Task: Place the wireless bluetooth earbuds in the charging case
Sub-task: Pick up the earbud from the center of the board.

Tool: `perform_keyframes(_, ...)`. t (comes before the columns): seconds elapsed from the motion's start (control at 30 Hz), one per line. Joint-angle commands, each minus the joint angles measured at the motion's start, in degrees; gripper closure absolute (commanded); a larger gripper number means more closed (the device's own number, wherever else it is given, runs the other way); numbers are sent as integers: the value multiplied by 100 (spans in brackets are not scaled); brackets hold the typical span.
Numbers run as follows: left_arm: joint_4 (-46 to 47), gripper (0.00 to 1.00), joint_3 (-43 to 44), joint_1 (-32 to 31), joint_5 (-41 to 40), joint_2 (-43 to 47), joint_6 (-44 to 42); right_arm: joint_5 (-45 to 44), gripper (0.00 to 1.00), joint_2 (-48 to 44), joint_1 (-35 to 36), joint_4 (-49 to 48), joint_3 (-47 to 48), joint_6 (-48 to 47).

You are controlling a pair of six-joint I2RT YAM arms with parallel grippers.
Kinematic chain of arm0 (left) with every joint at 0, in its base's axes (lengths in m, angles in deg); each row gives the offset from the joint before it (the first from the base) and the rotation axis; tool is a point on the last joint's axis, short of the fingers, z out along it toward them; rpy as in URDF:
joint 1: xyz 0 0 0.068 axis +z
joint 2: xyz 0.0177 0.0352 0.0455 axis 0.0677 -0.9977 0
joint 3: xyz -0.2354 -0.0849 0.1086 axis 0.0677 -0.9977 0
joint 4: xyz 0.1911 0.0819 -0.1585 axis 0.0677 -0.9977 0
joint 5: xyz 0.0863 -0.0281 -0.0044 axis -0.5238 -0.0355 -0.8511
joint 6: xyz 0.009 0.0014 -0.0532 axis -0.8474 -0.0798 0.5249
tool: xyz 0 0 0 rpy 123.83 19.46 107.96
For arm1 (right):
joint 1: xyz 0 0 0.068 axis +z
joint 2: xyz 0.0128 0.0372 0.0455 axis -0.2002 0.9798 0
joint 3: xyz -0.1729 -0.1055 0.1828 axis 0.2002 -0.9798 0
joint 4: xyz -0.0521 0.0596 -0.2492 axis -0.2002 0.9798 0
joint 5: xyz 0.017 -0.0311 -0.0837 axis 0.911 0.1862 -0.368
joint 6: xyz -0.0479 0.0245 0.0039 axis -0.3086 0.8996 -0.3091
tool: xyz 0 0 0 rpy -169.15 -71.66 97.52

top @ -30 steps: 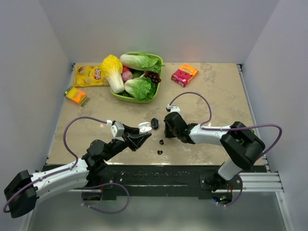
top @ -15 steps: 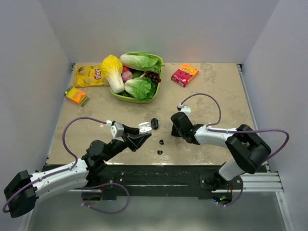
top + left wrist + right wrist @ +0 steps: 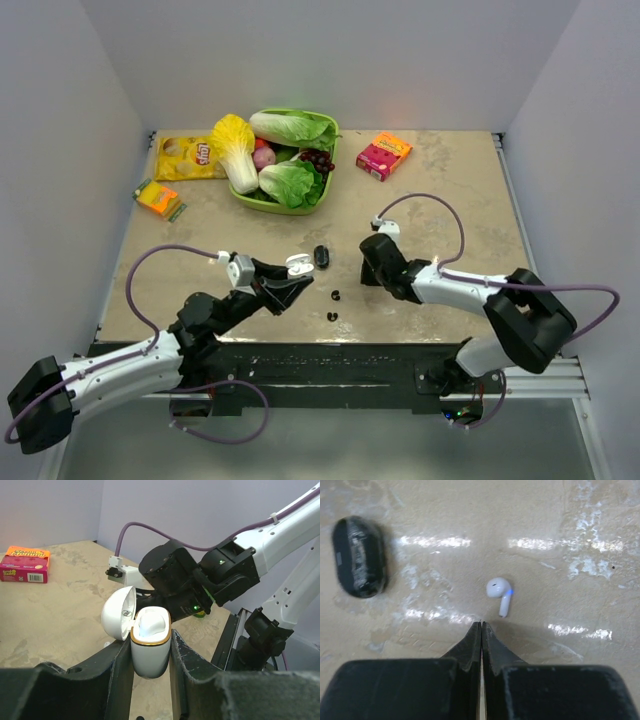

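Left tool (image 3: 149, 652): clamped on the charging case (image 3: 151, 630), one finger on each side, holding it upright above the bench (image 3: 450, 200).
Charging case: white with a gold rim, its lid (image 3: 119, 612) swung open to the left. Its mouth showed white, and whether a bud sat inside was hard to tell.
Right tool (image 3: 481, 630): fingertips pressed together, nothing between them, low over the bench.
White stemmed earbud (image 3: 500, 591): lay on the bench just beyond the right tool's tips, apart from them.
Two tiny black earbuds (image 3: 335, 295): lay on the bench near the front edge, between the two tools, close together.
Black oval object (image 3: 359, 557): on the bench, left of the white earbud.
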Motion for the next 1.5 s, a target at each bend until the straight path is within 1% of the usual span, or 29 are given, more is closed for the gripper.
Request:
perform_keyframes(0.0, 307, 100, -73, -32, -50, 121, -39, 40, 97, -698, 271, 120, 312, -555)
perform_keyframes(0.03, 298, 100, -73, -32, -50, 121, -39, -12, 96, -812, 271, 173, 382, -617)
perform_keyframes(0.1, 298, 100, -73, -32, -68, 139, -39, -258, 81, -1094, 280, 401, 628, -819)
perform_keyframes(0.13, 289, 100, -82, -32, -77, 147, -39, -363, 72, -1173, 280, 480, 716, -889)
perform_keyframes(0.17, 281, 100, -82, -32, -77, 156, -39, -417, 51, -1322, 280, 559, 839, -1011)
perform_keyframes(0.23, 298, 100, -73, -41, -86, 147, -39, -654, 23, -1437, 254, 560, 901, -1074)
perform_keyframes(0.27, 298, 100, -73, -32, -77, 139, -39, -785, 2, -1472, 219, 577, 936, -935)
perform_keyframes(0.43, 351, 100, -82, -41, -42, 112, -21, -769, 2, -1359, 34, 463, 1103, -697)
perform_keyframes(0.5, 342, 100, -90, -41, -33, 138, -21, -34, 2, -1122, -325, 568, 1331, -837)
perform_keyframes(0.53, 333, 100, -91, -41, -50, 156, -13, 230, 2, -730, -396, 699, 1454, -863)
perform_keyframes(0.57, 316, 100, -99, -41, -42, 200, -12, 190, 2, -473, -423, 1257, 1855, -898)
perform_keyframes(0.6, 307, 100, -99, -32, -42, 217, -12, 154, 2, -218, -432, 1602, 2103, -907)
perform_keyframes(0.63, 263, 100, -99, -41, -42, 244, -12, 128, 2, 341, -432, 1875, 2323, -907)
perform_keyframes(0.67, 254, 100, -108, -41, -33, 270, -12, 84, 2, 555, -432, 2365, 2682, -855)
perform_keyframes(0.73, 237, 100, -134, -41, -33, 297, 5, -4, 6, 847, -432, 2633, 2922, -767)
perform_keyframes(0.87, 289, 100, -240, -41, -42, 393, 75, 189, 21, 752, -432, 2389, 2757, -793)
perform_keyframes(0.9, 281, 100, -257, -41, -50, 411, 84, 163, 23, 751, -440, 2379, 2739, -819)
perform_keyframes(0.97, 280, 100, -266, -41, -42, 428, 102, 136, 26, 803, -432, 2440, 2765, -942)
perform_keyframes(1.07, 298, 100, -266, -41, -15, 411, 110, 312, 23, 962, -449, 2432, 2765, -1161)
perform_keyframes(1.17, 316, 100, -275, -41, 20, 411, 119, 373, 24, 1067, -458, 2388, 2695, -1276)
perform_keyframes(1.2, 324, 100, -284, -50, 20, 402, 137, 391, 25, 1163, -467, 2440, 2703, -1311)
perform_keyframes(1.23, 324, 100, -293, -50, 20, 420, 137, 383, 30, 1225, -467, 2510, 2764, -1364)
perform_keyframes(1.3, 333, 100, -328, -50, 20, 437, 163, 444, 36, 1304, -476, 2599, 2791, -1426)
perform_keyframes(1.33, 342, 100, -345, -50, 20, 446, 163, 514, 41, 1383, -484, 2616, 2817, -1469)
perform_keyframes(1.4, 351, 100, -372, -50, 20, 446, 181, 506, 44, 1454, -493, 2730, 2853, -1479)
perform_keyframes(1.47, 412, 100, -398, -50, 29, 438, 198, 602, 43, 1454, -511, 2696, 2809, -1496)
